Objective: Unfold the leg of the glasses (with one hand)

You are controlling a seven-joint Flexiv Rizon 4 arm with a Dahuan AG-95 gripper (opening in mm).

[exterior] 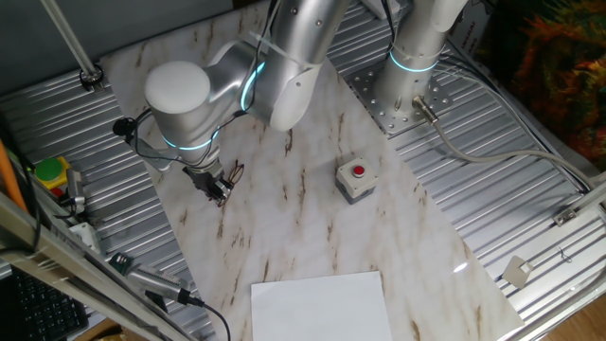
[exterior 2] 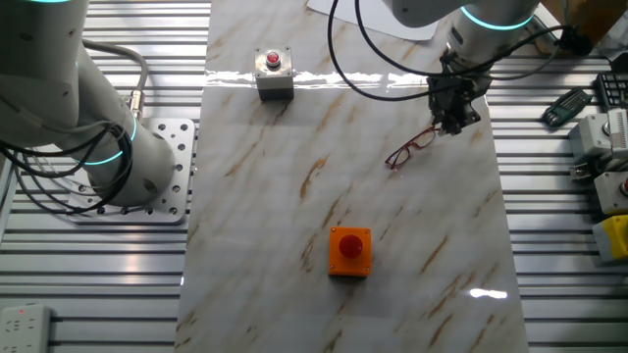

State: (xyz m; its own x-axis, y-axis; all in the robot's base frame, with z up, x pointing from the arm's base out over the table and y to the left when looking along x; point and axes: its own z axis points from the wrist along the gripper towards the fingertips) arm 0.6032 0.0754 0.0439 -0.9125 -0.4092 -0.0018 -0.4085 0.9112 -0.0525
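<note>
The glasses [exterior 2: 410,148] lie on the marble table top near its edge, a thin reddish-brown wire frame; they also show in one fixed view [exterior: 235,173]. My gripper [exterior 2: 453,122] is low over the table at the glasses' outer end. Its fingers are close together there and seem to pinch the leg [exterior 2: 435,132]. In one fixed view the gripper [exterior: 220,190] points down right beside the frame. The fingers hide most of the leg, so its fold angle does not show.
A grey button box [exterior: 355,179] with a red button stands mid-table. An orange box [exterior 2: 349,252] with a red button stands nearer the other end. A white sheet [exterior: 318,305] lies at the table's end. The second arm's base [exterior: 409,85] is bolted beside the table.
</note>
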